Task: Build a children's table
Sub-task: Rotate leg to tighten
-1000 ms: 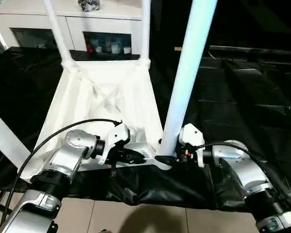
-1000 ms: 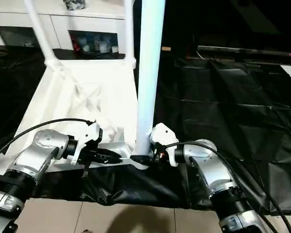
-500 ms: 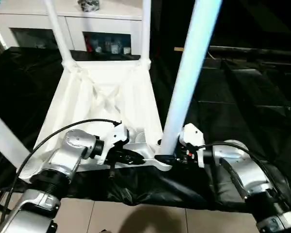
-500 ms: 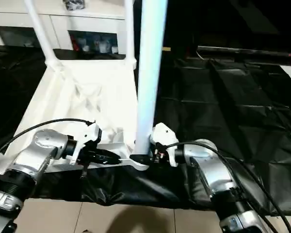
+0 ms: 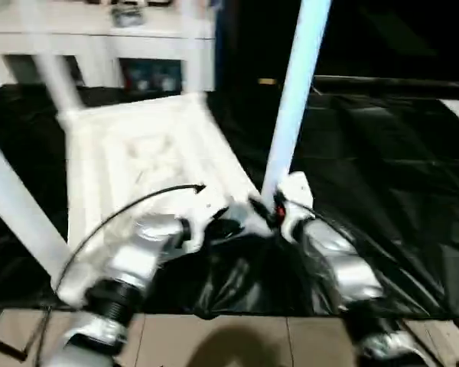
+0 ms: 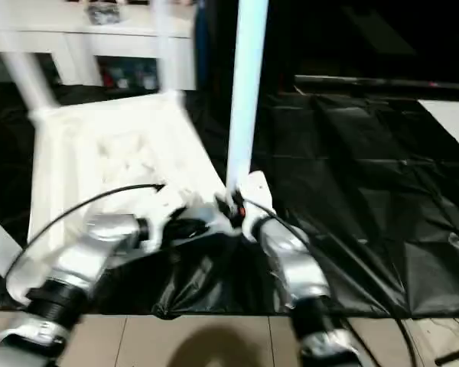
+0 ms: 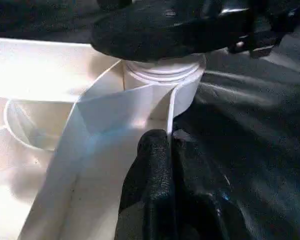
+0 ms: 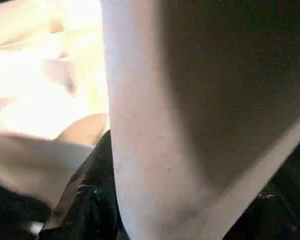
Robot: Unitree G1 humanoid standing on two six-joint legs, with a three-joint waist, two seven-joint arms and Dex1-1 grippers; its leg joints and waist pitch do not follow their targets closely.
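White plastic blurs here; the right gripper [image 5: 274, 210] sits at the base of an upright leg [image 5: 293, 99], its grip unclear. The left gripper [image 7: 162, 165] is closed, pinching the rim of the upturned top [image 5: 130, 153] beside that leg's corner socket [image 7: 162, 80]. Black sheeting [image 5: 382, 168] lies beneath; a cabinet [image 5: 138, 46] stands beyond.

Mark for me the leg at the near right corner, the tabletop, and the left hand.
Leg [image 5: 294, 92], left eye view: middle of the shaft.
Tabletop [image 5: 138, 149], left eye view: ribbed underside.
Left hand [image 7: 157, 165], left wrist view: black fingers pinching the tabletop's rim.
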